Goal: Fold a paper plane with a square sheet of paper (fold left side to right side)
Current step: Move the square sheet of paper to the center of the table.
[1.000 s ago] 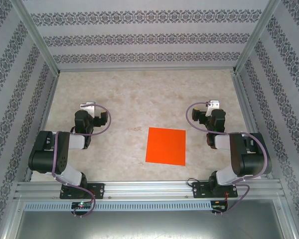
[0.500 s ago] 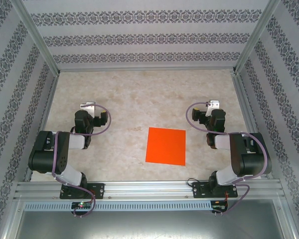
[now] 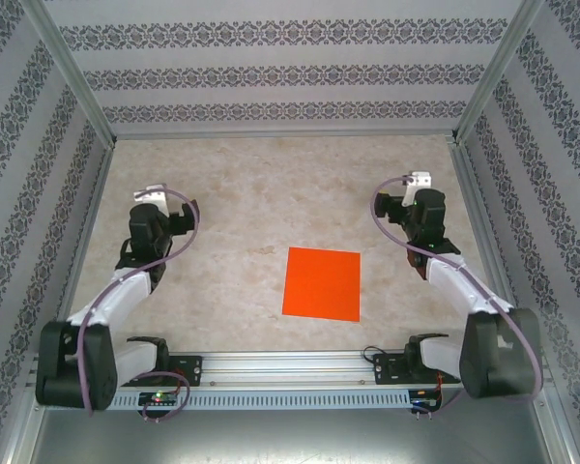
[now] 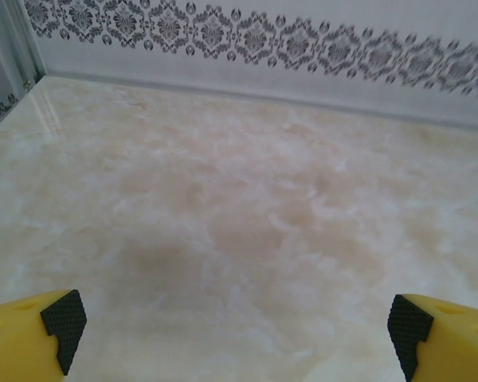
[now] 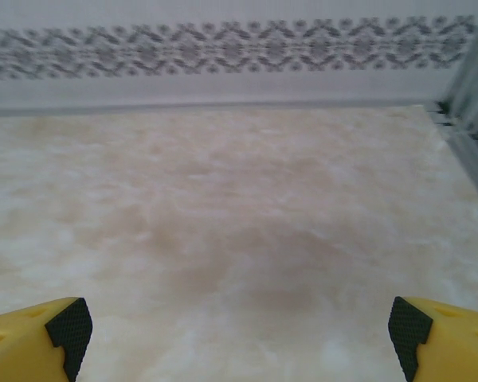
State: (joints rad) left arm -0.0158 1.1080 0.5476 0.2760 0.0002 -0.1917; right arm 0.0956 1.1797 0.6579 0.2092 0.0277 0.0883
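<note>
The square sheet of paper (image 3: 321, 283) is bright orange and lies flat and unfolded on the marble-patterned table, near the front between the two arms. A paper plane is out of view. My left gripper (image 3: 152, 197) hovers well to the left of the sheet and faces the far wall. In its wrist view the left gripper (image 4: 239, 330) is open, its yellow fingers (image 4: 32, 338) wide apart over bare table. My right gripper (image 3: 419, 183) is up and to the right of the sheet. The right gripper (image 5: 239, 330) is open too, with nothing between its black-tipped fingers (image 5: 442, 338).
Patterned walls close in the table (image 3: 271, 184) on the far, left and right sides, with metal posts (image 3: 77, 92) at the corners. An aluminium rail (image 3: 290, 365) at the near edge carries both arm bases.
Both arms have unfolded from their tucked posture. The left gripper shifted left and slightly farther away, and the right gripper shifted farther away. The orange sheet has not moved.
</note>
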